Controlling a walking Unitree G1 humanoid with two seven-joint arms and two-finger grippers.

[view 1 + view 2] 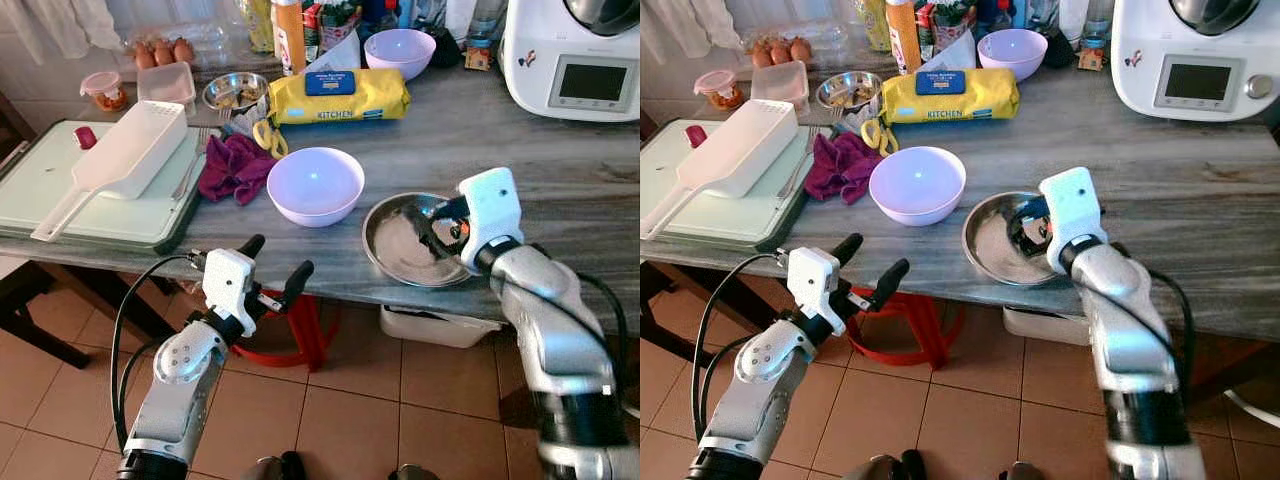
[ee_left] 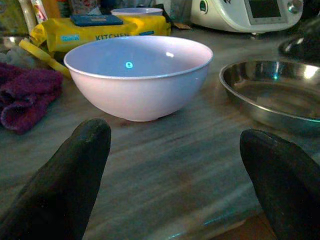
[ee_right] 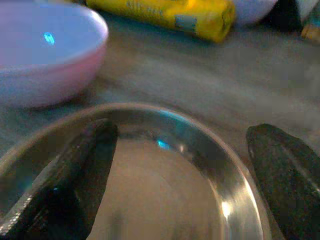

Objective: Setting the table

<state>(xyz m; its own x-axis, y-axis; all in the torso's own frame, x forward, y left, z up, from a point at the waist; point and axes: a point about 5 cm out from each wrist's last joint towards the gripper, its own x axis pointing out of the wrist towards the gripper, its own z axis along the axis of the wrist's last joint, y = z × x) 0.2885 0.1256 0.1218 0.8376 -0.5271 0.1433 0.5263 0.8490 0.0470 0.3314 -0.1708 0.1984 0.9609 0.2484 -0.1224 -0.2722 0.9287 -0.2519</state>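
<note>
A shallow steel plate [image 1: 395, 255] lies near the front edge of the grey table [image 1: 560, 190]. My right gripper [image 1: 432, 228] is open and low over the plate. In the right wrist view one finger [image 3: 75, 170] is inside the plate [image 3: 165, 195] and the other [image 3: 290, 175] is outside its rim. A lilac bowl [image 1: 315, 185] stands just left of the plate. My left gripper [image 1: 280, 256] is open and holds nothing. It hovers at the table's front edge, pointing at the lilac bowl [image 2: 137, 75].
Left of the bowl lies a purple cloth [image 1: 235, 165], and behind the bowl a yellow wipes pack [image 1: 338, 95]. A green tray [image 1: 60, 205] at the left holds a white handled container [image 1: 125, 160] and a fork [image 1: 190, 172]. A second lilac bowl [image 1: 400, 50] and a white kitchen machine [image 1: 575, 55] stand at the back. A red stool [image 1: 290, 335] is under the table.
</note>
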